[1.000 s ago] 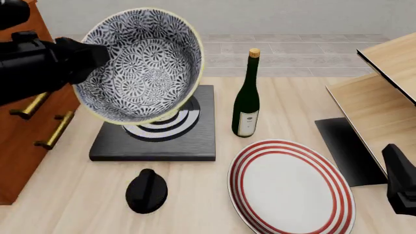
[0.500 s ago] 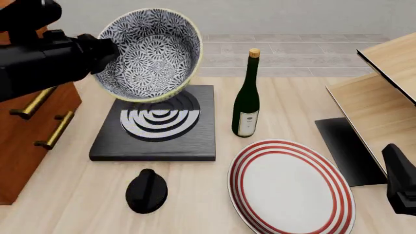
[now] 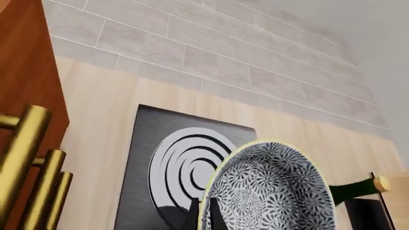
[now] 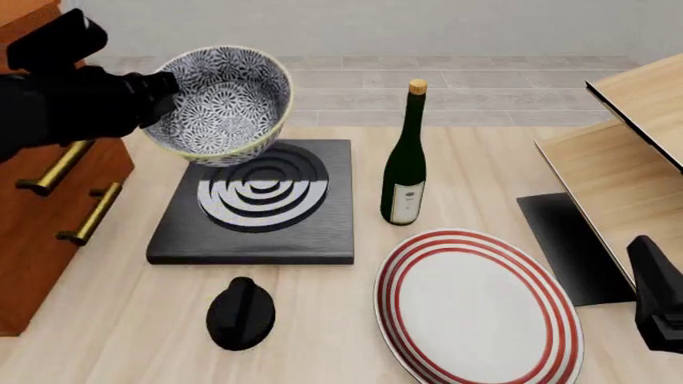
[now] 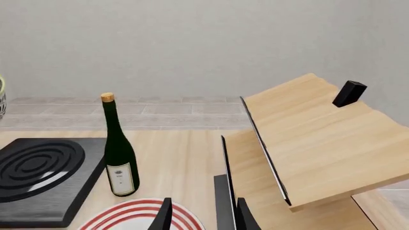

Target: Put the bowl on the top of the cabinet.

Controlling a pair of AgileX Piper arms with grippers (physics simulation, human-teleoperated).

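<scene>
Bowl (image 4: 219,104) aloft, pinched at rim by left gripper (image 4: 160,86), beside cabinet (image 4: 48,200).
Likely ceramic: stiff, slick, breakable. Right gripper (image 5: 201,213) parted, empty.

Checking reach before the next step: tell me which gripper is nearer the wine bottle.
Left. The left gripper, shut on the bowl, is over the stove plate just left of the wine bottle. The right gripper sits at the near right edge, past the plate.

Simulated kitchen setting. Evidence: pale light-wood bench (image 4: 320,320); black square hob plate with white concentric rings (image 4: 256,204); dark green corked wine bottle (image 4: 405,160); flat white plate with red rings (image 4: 475,308); grey tiled wall (image 3: 211,62); reddish-brown wooden drawer cabinet with brass bar handles (image 4: 48,216).
</scene>
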